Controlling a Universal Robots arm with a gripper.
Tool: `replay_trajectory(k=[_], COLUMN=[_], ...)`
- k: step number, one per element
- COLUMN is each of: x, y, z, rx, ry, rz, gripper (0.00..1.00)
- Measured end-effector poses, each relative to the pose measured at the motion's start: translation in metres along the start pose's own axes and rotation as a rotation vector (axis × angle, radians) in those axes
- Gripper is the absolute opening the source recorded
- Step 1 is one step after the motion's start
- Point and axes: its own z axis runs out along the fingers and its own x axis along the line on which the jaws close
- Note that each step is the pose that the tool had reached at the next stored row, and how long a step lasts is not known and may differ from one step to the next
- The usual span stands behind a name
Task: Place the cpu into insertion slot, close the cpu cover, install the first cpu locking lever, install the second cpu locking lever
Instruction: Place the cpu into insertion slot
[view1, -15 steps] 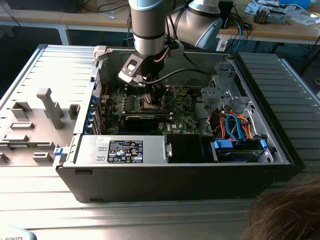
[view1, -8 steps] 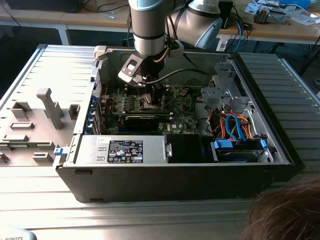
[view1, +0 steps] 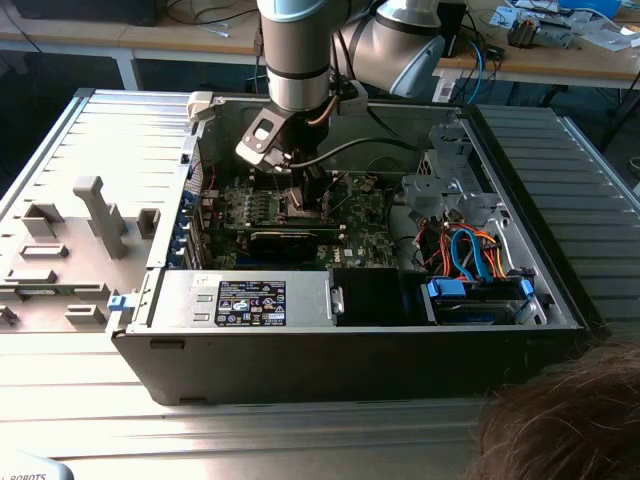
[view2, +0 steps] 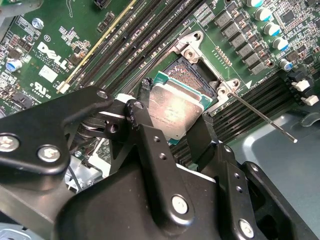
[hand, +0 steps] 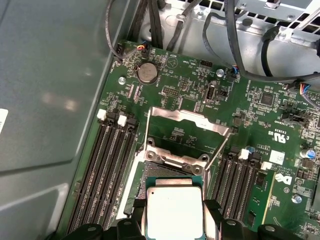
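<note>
My gripper (hand: 173, 214) is shut on the cpu (hand: 172, 205), a silvery square chip with a green edge, held by two opposite sides between black fingers (view2: 150, 135). In both wrist views the chip hangs low over the insertion slot (hand: 159, 171), whose dark centre (view2: 187, 75) shows past the chip's edge. I cannot tell whether chip and slot touch. The cpu cover (hand: 190, 120) stands swung open behind the slot. Two thin locking levers (hand: 216, 152) are raised beside it, and one rod (view2: 260, 117) sticks out. In the exterior view the gripper (view1: 300, 195) is down inside the open computer case.
Long black memory slots (hand: 107, 165) flank the socket on both sides. A coin cell (hand: 147, 72) and black cables (hand: 235, 45) lie beyond it. The case holds a labelled power supply (view1: 250, 302) and blue and orange cables (view1: 478, 258). A grey fixture (view1: 95, 215) stands outside. A person's hair (view1: 565, 420) is near.
</note>
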Motion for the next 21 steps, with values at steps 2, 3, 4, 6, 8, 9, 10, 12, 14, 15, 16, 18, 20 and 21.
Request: replay_trajectory(k=[2,3,4,6,8,9,10,12,14,15,16,18,20,21], x=[0.0000,0.0000,0.0000,0.0000,0.0000,0.0000,0.0000,0.0000,0.0000,0.0000,0.0000,0.0000,0.0000,0.0000], y=[0.0000,0.0000,0.0000,0.0000,-0.0001,-0.0001,-0.0001,-0.0001,-0.0001,-0.0001,-0.0001,-0.0001,-0.0002,-0.0001], z=[0.0000,0.0001,0.0001,0.0001,0.0002,0.0002,0.0002,0.0002,0.0002,0.0003,0.0003,0.0003,0.0004,0.0004], rx=[-0.0001,-0.0001,-0.0002,-0.0003,-0.0003,-0.0004,-0.0004,-0.0004,-0.0005,-0.0005,-0.0006,-0.0007,-0.0007,-0.0007], ry=[-0.0004,-0.0005,-0.0006,-0.0009,-0.0012,-0.0013,-0.0015,-0.0017,-0.0020,-0.0023,-0.0024,-0.0026,-0.0029,-0.0030], rz=[0.004,0.006,0.007,0.010,0.015,0.016,0.017,0.020,0.024,0.027,0.028,0.031,0.034,0.035], gripper=[0.54,0.54,0.54,0.54,0.54,0.54,0.54,0.54,0.54,0.54,0.54,0.54,0.54,0.54])
